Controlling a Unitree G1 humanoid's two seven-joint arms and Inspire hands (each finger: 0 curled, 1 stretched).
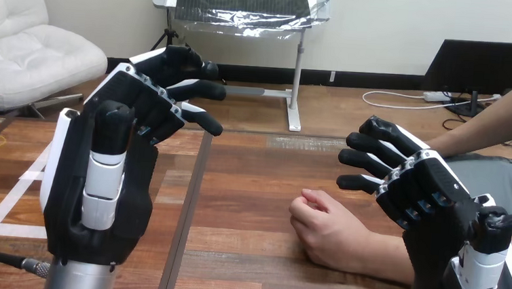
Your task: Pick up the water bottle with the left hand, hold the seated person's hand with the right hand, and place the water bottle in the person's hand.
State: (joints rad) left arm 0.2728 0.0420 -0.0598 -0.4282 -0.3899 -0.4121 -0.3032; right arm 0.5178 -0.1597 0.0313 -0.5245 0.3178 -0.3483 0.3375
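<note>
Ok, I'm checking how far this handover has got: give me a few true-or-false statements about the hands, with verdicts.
1. The person's hand rests on the table, loosely closed. True.
2. The left hand grips a bottle. False: it is raised off the table with relaxed fingers and holds nothing.
3. The right hand has its fingers curled round the person's hand. False: its fingers stretch out above and beside that hand, not round it.
4. The person's hand lies nearer the right hand than the left hand. True.
</note>
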